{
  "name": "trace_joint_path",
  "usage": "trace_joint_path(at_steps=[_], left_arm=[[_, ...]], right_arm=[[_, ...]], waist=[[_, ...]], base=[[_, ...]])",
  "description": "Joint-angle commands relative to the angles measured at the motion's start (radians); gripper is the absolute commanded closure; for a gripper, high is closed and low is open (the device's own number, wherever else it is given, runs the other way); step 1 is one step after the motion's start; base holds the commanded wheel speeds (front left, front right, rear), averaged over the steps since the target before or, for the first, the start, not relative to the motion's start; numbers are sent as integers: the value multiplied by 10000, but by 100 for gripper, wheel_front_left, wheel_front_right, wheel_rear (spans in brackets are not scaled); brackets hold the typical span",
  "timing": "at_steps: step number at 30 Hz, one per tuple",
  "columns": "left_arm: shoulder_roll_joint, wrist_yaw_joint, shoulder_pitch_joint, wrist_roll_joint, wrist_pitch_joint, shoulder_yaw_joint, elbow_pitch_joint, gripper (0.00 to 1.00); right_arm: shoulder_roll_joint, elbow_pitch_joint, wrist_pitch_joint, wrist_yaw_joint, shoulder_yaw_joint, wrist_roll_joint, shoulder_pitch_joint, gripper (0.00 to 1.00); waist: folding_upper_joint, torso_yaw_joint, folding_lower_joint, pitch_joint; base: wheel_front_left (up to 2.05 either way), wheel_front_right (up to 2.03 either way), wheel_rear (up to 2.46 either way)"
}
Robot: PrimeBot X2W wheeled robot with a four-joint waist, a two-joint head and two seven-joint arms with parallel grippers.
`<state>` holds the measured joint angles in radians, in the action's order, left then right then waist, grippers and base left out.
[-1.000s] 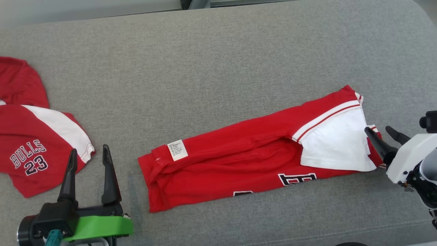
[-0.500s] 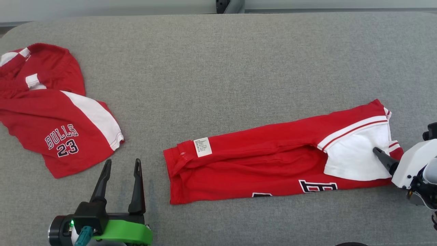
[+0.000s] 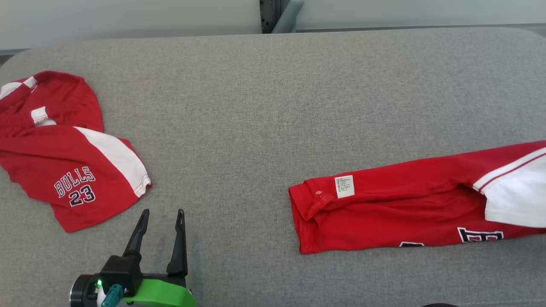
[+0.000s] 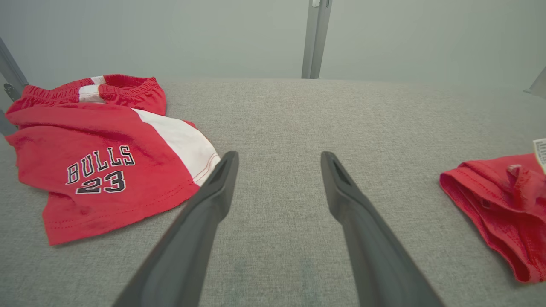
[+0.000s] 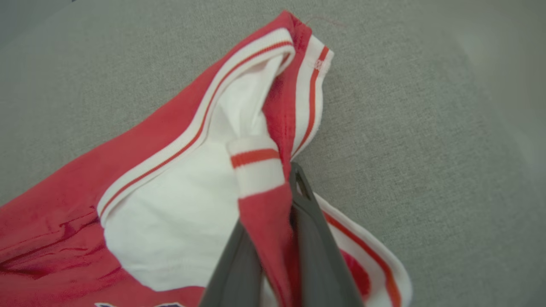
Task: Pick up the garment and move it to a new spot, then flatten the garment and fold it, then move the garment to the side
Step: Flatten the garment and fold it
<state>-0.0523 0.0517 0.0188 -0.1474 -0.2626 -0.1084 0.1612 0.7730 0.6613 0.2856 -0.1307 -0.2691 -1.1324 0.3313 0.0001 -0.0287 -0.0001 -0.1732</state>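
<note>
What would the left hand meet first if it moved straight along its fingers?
Likely nothing soon: bare grey cushion lies ahead, between the Bulls shorts and the folded red garment. Depth is unclear.

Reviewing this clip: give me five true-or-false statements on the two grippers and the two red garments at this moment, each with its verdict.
1. The left gripper has its jaws shut on the shorts. False: its jaws stand open and empty, apart from the shorts.
2. The right gripper has cloth of the jersey pinched between its jaws. True.
3. The shorts read BULLS 23. True.
4. The jersey's care label is hidden underneath. False: it shows white on top, near the jersey's left end in the head view.
5. The jersey overlaps the shorts. False: bare grey surface lies between them.
</note>
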Motion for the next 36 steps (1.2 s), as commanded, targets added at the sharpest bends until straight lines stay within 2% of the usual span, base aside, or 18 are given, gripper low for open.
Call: trace_joint_path(at_steps=[1,4,6,7,9,12,16,20,27,28,29,30,33,36], left_arm=[[10,52,39,-39,-26,-27,37,0],[14,14,167,-137,-26,-116,188,0],[7,-95,183,-222,-26,-112,226,0],[11,-105,184,-246,-26,-164,259,0],[9,-85,148,-237,-26,-227,320,0],[7,-79,-39,-119,-26,-272,544,0],[6,-83,-228,-81,-27,-339,828,0],[5,-1,-384,-27,-27,-403,1019,0],[8,-62,-359,-189,-27,-366,1298,0],[8,-56,-332,-218,-27,-395,1350,0],[8,-52,-309,-247,-27,-411,1383,0],[8,-56,-293,-260,-27,-424,1412,0],[8,-79,-246,-318,-27,-418,1432,0],[8,-63,-218,-314,-27,-364,1443,0]], right_arm=[[101,-249,-165,0,15,105,119,100],[170,-1468,-256,-1,-59,-114,315,100],[108,-2818,59,-1,-521,-78,305,100],[-25,-4206,425,0,-1097,46,288,100],[-463,-5348,607,-1,-1665,149,269,100],[-1505,-6244,760,-1,-2696,582,276,100],[-3064,-5881,709,0,-3745,1243,596,100],[-4238,-4912,666,-1,-4374,1934,971,100],[-5387,-3272,714,-1,-4600,2578,1589,100],[-5500,-3065,725,-1,-4639,2685,1667,95],[-5605,-2939,770,-1,-4728,2742,1709,59],[-5693,-2887,805,-1,-4831,2775,1726,0],[-5619,-3341,759,-1,-5169,2743,1759,0],[-5234,-4363,271,0,-4998,2404,1393,0]], waist=[[-1,22,1,44],[-1,101,1,177],[-1,233,1,220],[-1,353,1,214],[-1,452,1,225],[-1,539,1,216],[-1,530,1,230],[-1,338,1,195],[-1,144,1,200],[-1,129,1,220],[-1,116,1,238],[-1,107,1,256],[-1,116,1,277],[-1,142,1,328]], base=[[0,0,0],[0,0,0],[0,0,0],[0,0,0],[0,0,0],[0,0,0],[0,0,0],[0,0,0],[0,0,0],[0,0,0],[0,0,0],[0,0,0],[0,0,0],[0,0,0]])
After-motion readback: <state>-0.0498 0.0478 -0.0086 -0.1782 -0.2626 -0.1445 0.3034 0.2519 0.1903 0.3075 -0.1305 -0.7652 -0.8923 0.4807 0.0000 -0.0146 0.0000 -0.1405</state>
